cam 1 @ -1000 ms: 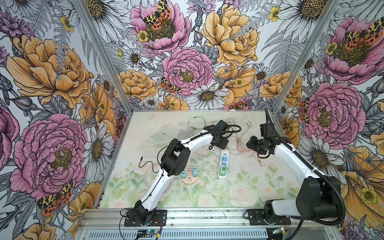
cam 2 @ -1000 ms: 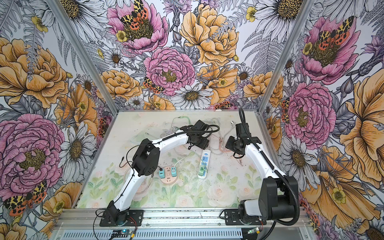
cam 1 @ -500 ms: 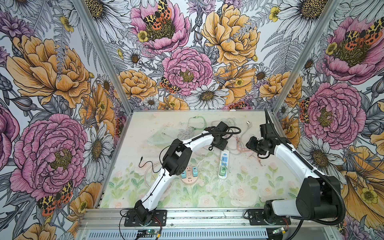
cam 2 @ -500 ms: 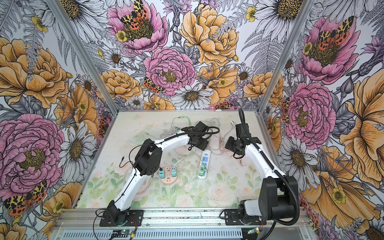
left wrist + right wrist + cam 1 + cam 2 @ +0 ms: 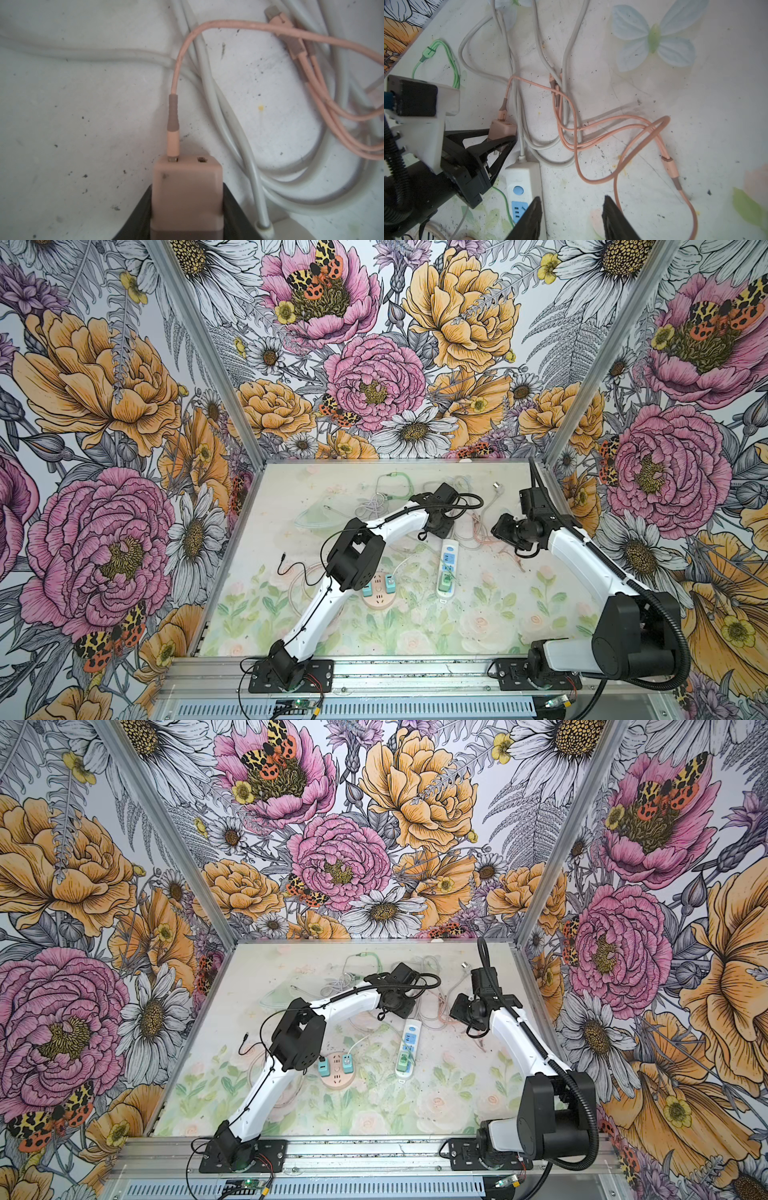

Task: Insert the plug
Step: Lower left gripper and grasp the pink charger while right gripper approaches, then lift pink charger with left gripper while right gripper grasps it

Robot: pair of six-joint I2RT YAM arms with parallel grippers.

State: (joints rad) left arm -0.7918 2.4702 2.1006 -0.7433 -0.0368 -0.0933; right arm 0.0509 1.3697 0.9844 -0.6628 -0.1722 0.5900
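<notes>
The left gripper [image 5: 502, 135] is clamping the pink adapter [image 5: 186, 193], its long axis running along the fingers [image 5: 139, 218], its 2 ports [image 5: 201, 160] pointing outward. The right gripper [image 5: 572, 218] is standing open.

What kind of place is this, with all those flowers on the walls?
Probably a robot practice booth: left arm and right arm bolted to a metal rail, printed walls around a small table, white power strip and loose cables.

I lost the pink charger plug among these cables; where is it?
The pink charger plug is in the left gripper, mid-table toward the back in both top views, just beyond the white power strip's corded end.
</notes>
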